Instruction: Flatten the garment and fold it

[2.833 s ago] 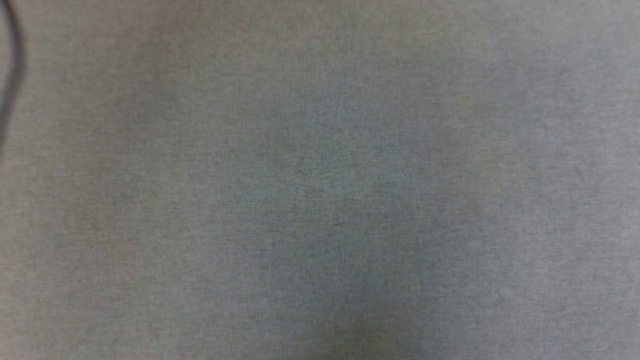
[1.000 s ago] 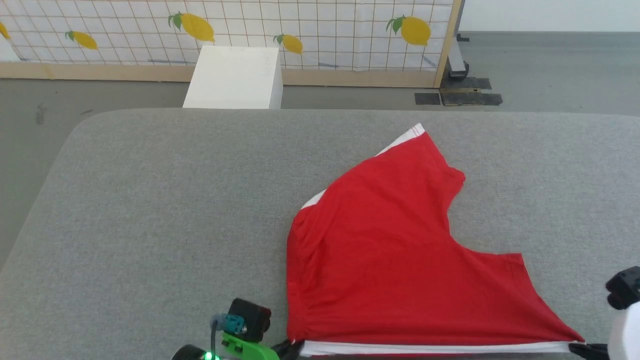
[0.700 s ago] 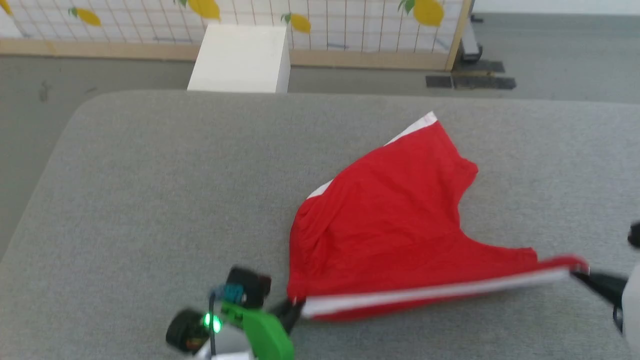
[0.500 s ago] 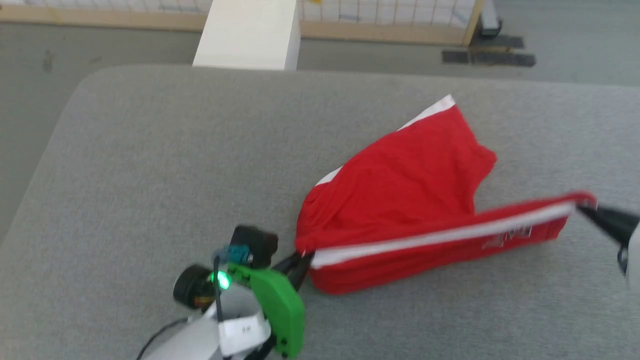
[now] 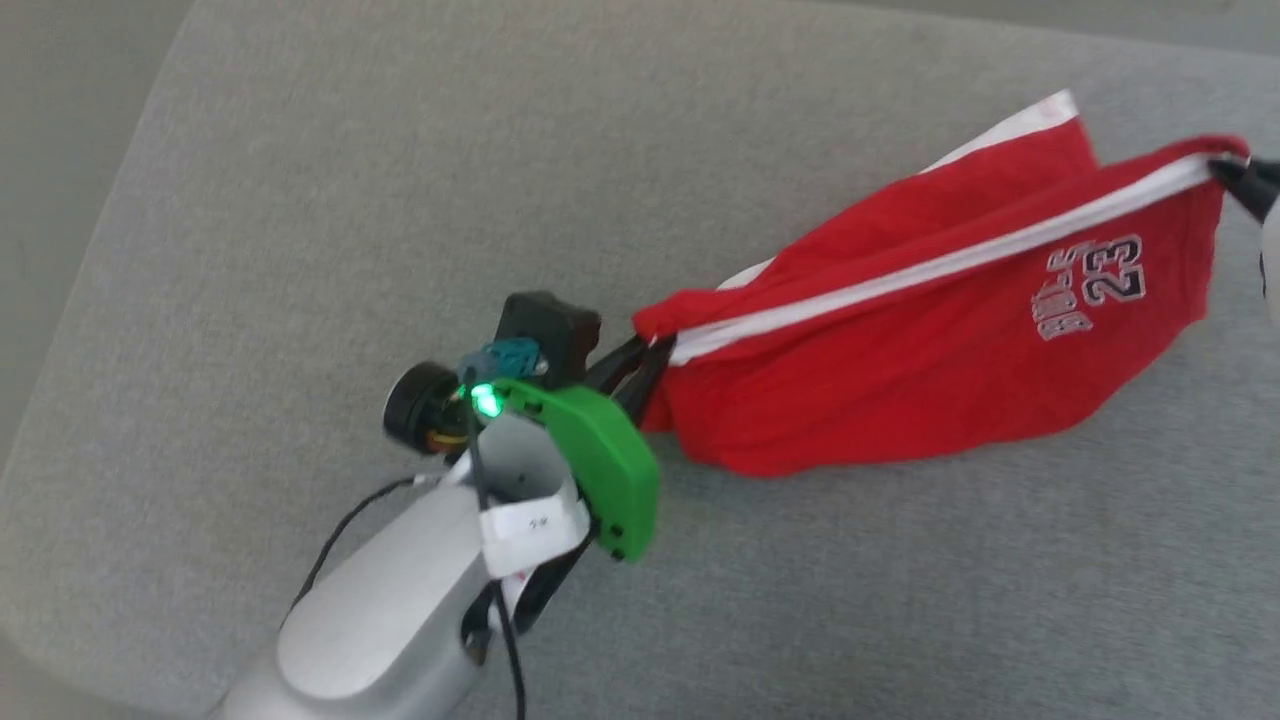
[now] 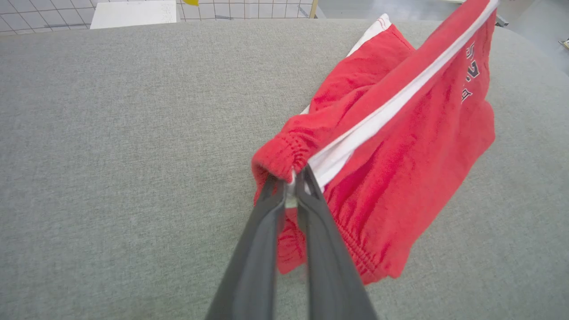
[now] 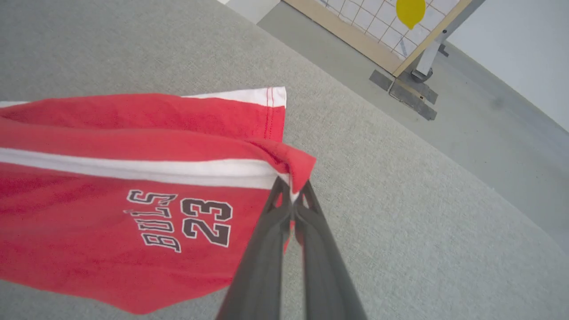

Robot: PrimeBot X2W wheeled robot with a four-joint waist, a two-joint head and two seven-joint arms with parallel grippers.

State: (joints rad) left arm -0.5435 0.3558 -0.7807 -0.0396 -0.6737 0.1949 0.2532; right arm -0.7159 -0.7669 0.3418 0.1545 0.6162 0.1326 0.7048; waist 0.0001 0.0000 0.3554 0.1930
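The left pincer is clenched on the gathered waistband end of the garment. The right pincer grips the hem end of the same white stripe. The red shorts hang stretched between them, their far leg resting on the grey counter.

The garment is soft, matt red cloth (white stripe equally dull); the grey surface under it is rough, woven fabric.

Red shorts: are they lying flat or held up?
Held up, not flat: the shorts hang bunched between the left gripper and right gripper, each pinching one end.
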